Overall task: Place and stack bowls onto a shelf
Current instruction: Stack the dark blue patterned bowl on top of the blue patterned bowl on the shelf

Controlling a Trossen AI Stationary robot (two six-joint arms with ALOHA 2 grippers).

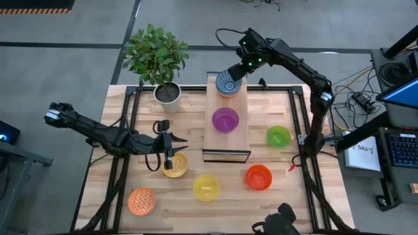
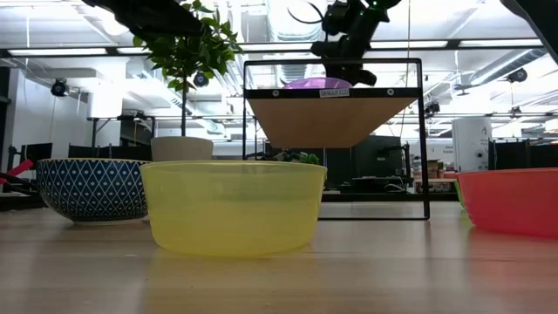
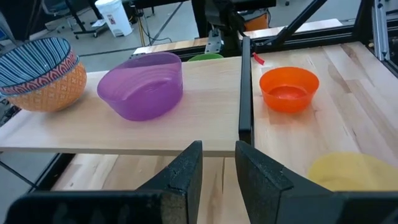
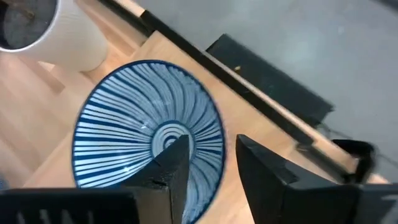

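The left gripper (image 3: 218, 163) shows at the bottom centre of the frame, its two dark fingers (image 3: 184, 174) a narrow gap apart with nothing between them. Beyond them the shelf (image 3: 205, 124), a pale wooden board with a dark metal edge, runs across the middle of the frame. On it, left of centre, sits the purple bowl (image 3: 142, 85). At the far left stands the striped bowl (image 3: 41, 73), blue and white inside, in an orange patterned bowl. To the right of the shelf's dark edge, on the table (image 3: 354, 87), sits the orange bowl (image 3: 288, 88). At the lower right is part of a yellow bowl (image 3: 349, 174). A green rim (image 3: 205, 57) peeks out behind the shelf.
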